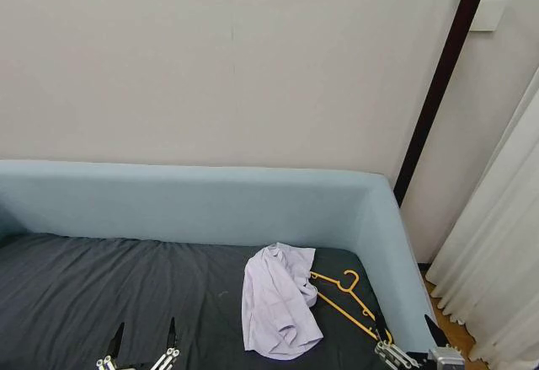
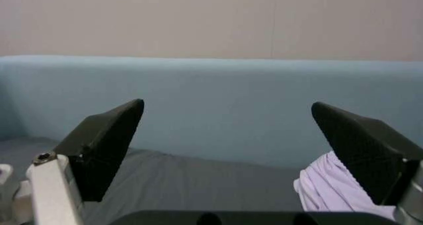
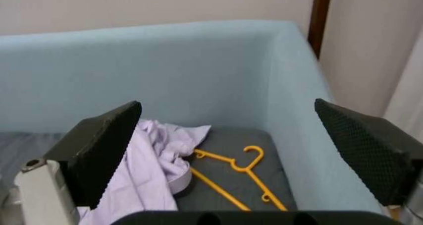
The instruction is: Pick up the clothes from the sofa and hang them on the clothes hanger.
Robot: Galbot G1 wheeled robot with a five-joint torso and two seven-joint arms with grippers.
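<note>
**Progress:** none that I can count. Picking up and hanging are both left to do.

**Shirt** (image 1: 280, 301): pale lilac, crumpled on the dark seat of the sofa (image 1: 194, 206), toward its right end. Not lifted.

**Hanger** (image 1: 347, 296): orange, flat on the seat just right of the shirt. One end runs up to the cloth's edge; I cannot tell whether it goes under. Nothing hangs on it.

**Left gripper** (image 1: 145, 329): low at the near edge, left of the shirt and apart from it. Jaws are spread wide, holding nothing.

**Right gripper** (image 1: 406, 326): low at the near right, beside the sofa's right arm and near the hanger's near end. Jaws are spread wide, holding nothing.

**Surroundings:** the pale blue backrest and right arm close in the corner. A plain wall (image 1: 236, 67) stands behind, a dark post (image 1: 438, 83) at the far right, and a white curtain (image 1: 505, 243) right of the sofa.

**Obstacles, in my judgement:** the hanger lies close to the sofa arm, so there is little room on its right. The shirt is bunched, and I can make out no collar or shoulder to grasp.
</note>
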